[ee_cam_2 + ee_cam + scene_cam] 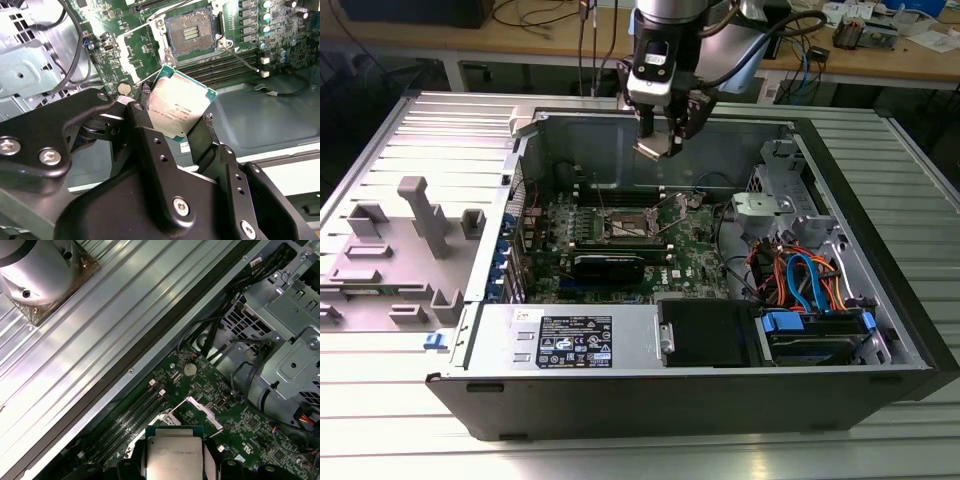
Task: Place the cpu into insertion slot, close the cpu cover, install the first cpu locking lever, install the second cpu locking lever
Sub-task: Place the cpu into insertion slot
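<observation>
The cpu point(650, 148) hangs tilted in the air over the back of the open computer case, with my gripper point(660, 138) shut on its edges. Both wrist views show its silver top point(177, 107) point(174, 456) pinched between the black fingers point(145, 125) point(212, 466). Below and ahead of it, the insertion slot point(192, 31) point(625, 222) lies bare on the green motherboard. The cpu cover point(140, 29) point(197, 407) is flipped up beside the slot. A thin locking lever point(240, 57) stands unlatched next to the socket.
Long black memory slots point(220, 70) run beside the socket. A metal drive cage point(775, 205) and coloured cables point(805, 275) fill the case at the exterior view's right. The power supply point(570, 340) sits at the front. Grey fixtures point(420, 215) stand on the table at the left.
</observation>
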Controlling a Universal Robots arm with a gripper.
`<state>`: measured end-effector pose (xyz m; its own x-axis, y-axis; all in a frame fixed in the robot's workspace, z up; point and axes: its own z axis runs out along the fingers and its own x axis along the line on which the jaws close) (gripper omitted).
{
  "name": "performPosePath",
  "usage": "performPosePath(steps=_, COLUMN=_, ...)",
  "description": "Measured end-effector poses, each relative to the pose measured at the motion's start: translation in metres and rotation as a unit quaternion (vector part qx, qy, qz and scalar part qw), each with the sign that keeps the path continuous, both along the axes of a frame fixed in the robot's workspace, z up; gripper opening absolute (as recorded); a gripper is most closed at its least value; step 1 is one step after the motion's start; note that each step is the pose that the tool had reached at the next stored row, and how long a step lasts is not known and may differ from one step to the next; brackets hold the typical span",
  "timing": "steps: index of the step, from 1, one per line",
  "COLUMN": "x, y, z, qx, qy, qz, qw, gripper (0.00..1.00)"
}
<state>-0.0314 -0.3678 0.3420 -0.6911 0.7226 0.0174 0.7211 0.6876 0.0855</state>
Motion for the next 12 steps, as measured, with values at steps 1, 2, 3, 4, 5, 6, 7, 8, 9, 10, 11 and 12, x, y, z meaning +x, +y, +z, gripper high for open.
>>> performPosePath(steps=1, x=0.0, y=0.0, z=-0.0003, qx=0.0, qy=0.0, qz=-0.007, qw=1.0, gripper=0.54)
performPosePath(steps=2, x=0.0, y=0.0, z=-0.0005, qx=0.0, qy=0.0, qz=-0.014, qw=0.9999, gripper=0.54)
performPosePath(steps=3, x=0.0, y=0.0, z=-0.001, qx=0.0, qy=0.0, qz=-0.026, qw=0.9997, gripper=0.54)
performPosePath(steps=4, x=0.0, y=0.0, z=-0.0014, qx=0.0, qy=0.0, qz=-0.037, qw=0.9993, gripper=0.54)
performPosePath(steps=5, x=0.0, y=0.0, z=-0.0016, qx=0.0, qy=0.0, qz=-0.046, qw=0.9989, gripper=0.54)
performPosePath(steps=6, x=0.0, y=0.0, z=-0.002, qx=0.0, qy=0.0, qz=-0.059, qw=0.9983, gripper=0.54)
performPosePath(steps=7, x=0.0, y=0.0, z=-0.0024, qx=0.0, qy=0.0, qz=-0.071, qw=0.9975, gripper=0.54)
performPosePath(steps=8, x=0.0, y=0.0, z=-0.0026, qx=0.0, qy=0.0, qz=-0.078, qw=0.997, gripper=0.54)
performPosePath(steps=9, x=0.0, y=0.0, z=-0.0028, qx=0.0, qy=0.0, qz=-0.085, qw=0.9963, gripper=0.54)
performPosePath(steps=10, x=0.0, y=0.0, z=-0.003, qx=0.0, qy=0.0, qz=-0.096, qw=0.9954, gripper=0.54)
performPosePath(steps=11, x=0.0, y=0.0, z=-0.0033, qx=0.0, qy=0.0, qz=-0.108, qw=0.9942, gripper=0.54)
performPosePath(steps=12, x=0.0, y=0.0, z=-0.0036, qx=0.0, qy=0.0, qz=-0.115, qw=0.9933, gripper=0.54)
